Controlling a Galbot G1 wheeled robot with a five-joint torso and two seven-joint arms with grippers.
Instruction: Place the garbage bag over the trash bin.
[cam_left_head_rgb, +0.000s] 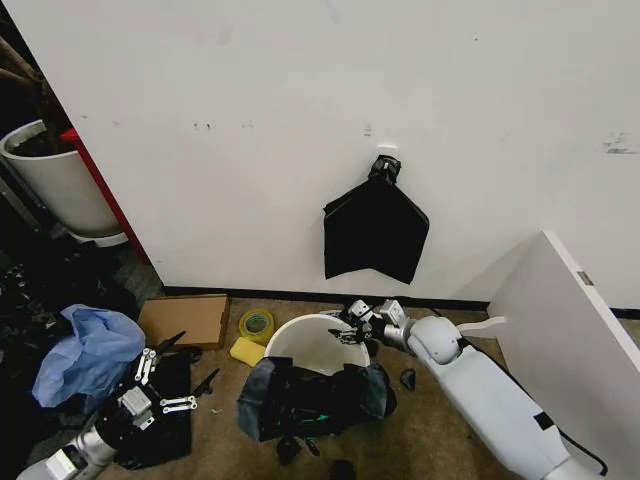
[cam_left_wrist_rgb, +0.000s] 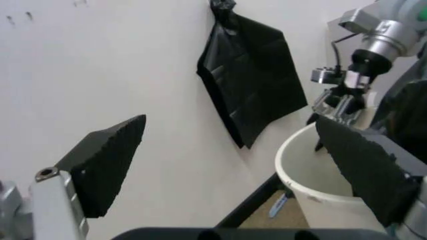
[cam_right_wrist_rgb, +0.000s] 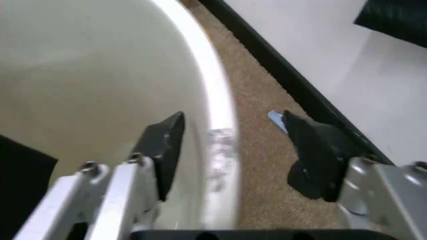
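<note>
The white trash bin (cam_left_head_rgb: 312, 343) stands on the carpet below the wall, its mouth partly covered. The glossy black garbage bag (cam_left_head_rgb: 310, 397) hangs draped over the bin's near rim. At the bin's far right rim is my right gripper (cam_left_head_rgb: 352, 334), open. In the right wrist view it (cam_right_wrist_rgb: 233, 150) straddles the rim (cam_right_wrist_rgb: 220, 120), one finger inside the bin and one outside, with nothing held. At the lower left my left gripper (cam_left_head_rgb: 165, 385) hangs open and empty over a black heap. Seen from its own wrist (cam_left_wrist_rgb: 233, 165), it faces the bin (cam_left_wrist_rgb: 310, 172) and the wall.
Flat black bags (cam_left_head_rgb: 375, 230) hang from a white clip on the wall above the bin. A white planter pot (cam_left_head_rgb: 55, 180) stands far left. A blue plastic bag (cam_left_head_rgb: 92, 352), cardboard box (cam_left_head_rgb: 185, 320), tape roll (cam_left_head_rgb: 256, 325) and yellow sponge (cam_left_head_rgb: 245, 351) lie left of the bin. A white panel (cam_left_head_rgb: 570, 340) leans at right.
</note>
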